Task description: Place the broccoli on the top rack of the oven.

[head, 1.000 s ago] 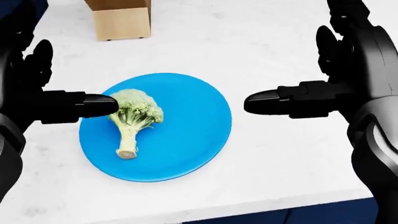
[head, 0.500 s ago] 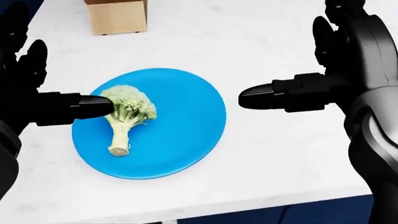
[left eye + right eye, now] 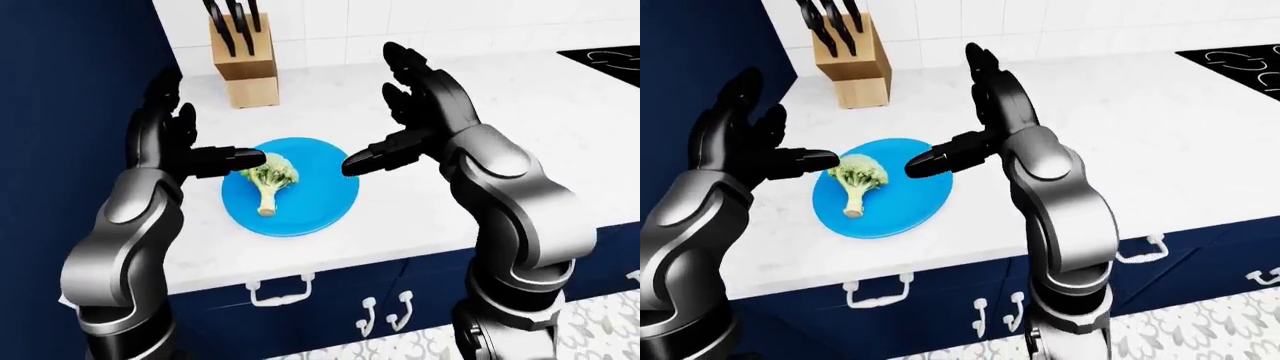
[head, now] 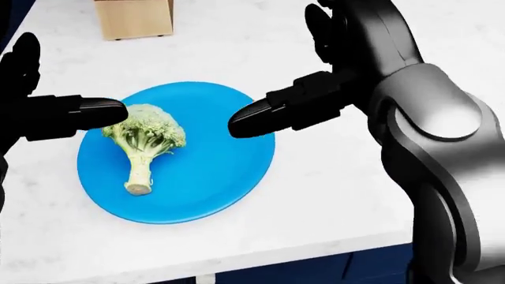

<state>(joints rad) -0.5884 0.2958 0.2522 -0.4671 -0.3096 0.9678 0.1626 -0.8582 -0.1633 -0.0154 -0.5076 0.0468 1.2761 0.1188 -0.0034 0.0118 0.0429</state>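
1. A green broccoli floret with a pale stalk lies on its side on a round blue plate, its crown toward the top of the head view and its cut stem toward the bottom.
2. The plate rests on a white marble-look countertop, near the edge that runs along the bottom of the head view.
3. The robot's black three-finger left hand stands open at the left of the plate, fingers spread apart and upright, its thumb stretched level with the tip just beside or touching the broccoli's crown; contact cannot be told.
4. The black three-finger right hand stands open opposite, fingers apart and raised, its thumb reaching over the plate's right part and apart from the broccoli.
5. Neither hand closes round the broccoli, which lies between the two thumbs.
6. A light wooden knife block with dark handles stands on the countertop above the plate in the left-eye view, against a white tiled wall.
7. Dark blue cabinet fronts with white handles run below the countertop.
8. A black cooktop corner shows at far right.
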